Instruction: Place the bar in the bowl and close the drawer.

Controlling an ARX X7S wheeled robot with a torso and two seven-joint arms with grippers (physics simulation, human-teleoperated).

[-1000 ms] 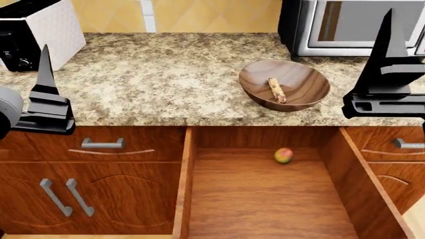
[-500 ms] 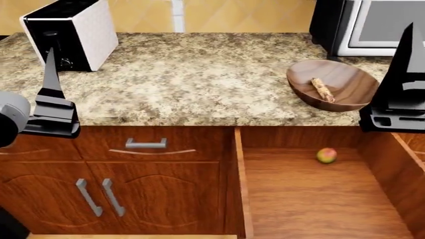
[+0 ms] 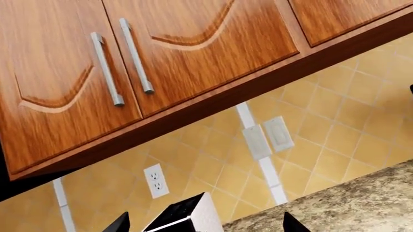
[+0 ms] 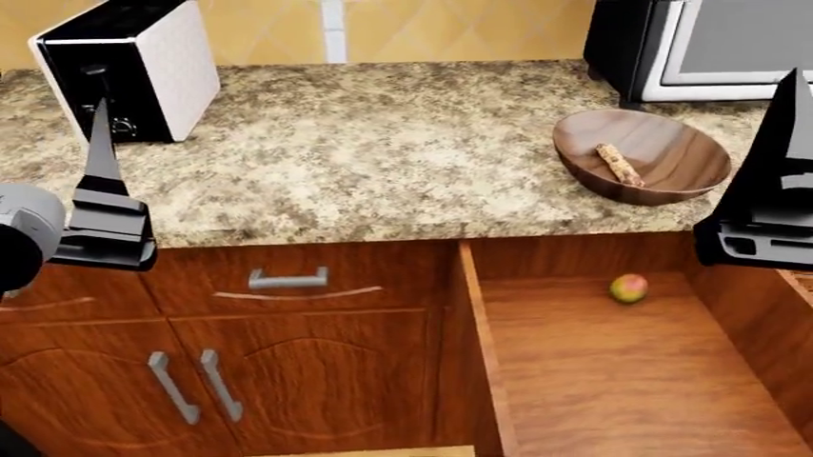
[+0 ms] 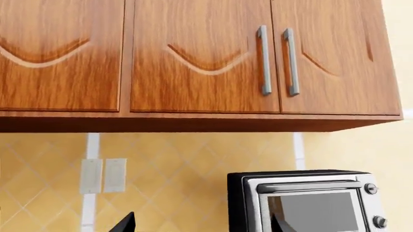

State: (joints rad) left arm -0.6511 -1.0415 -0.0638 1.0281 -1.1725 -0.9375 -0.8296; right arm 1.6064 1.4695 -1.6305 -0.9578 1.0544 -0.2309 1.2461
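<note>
Wooden bowl (image 4: 644, 155) on the granite counter (image 4: 381, 143) holds the bar (image 4: 620, 164); drawer (image 4: 610, 362) pulled open, fruit (image 4: 627, 288) inside. Left gripper (image 4: 102, 205) and right gripper (image 4: 775, 205) raised, both spread, empty.

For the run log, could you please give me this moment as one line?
bar: in bowl | drawer: open, fruit inside | left gripper: raised, empty | right gripper: raised, empty

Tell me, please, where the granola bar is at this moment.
In the head view the bar lies inside the wooden bowl on the counter's right side, in front of the microwave and above the open drawer.
</note>
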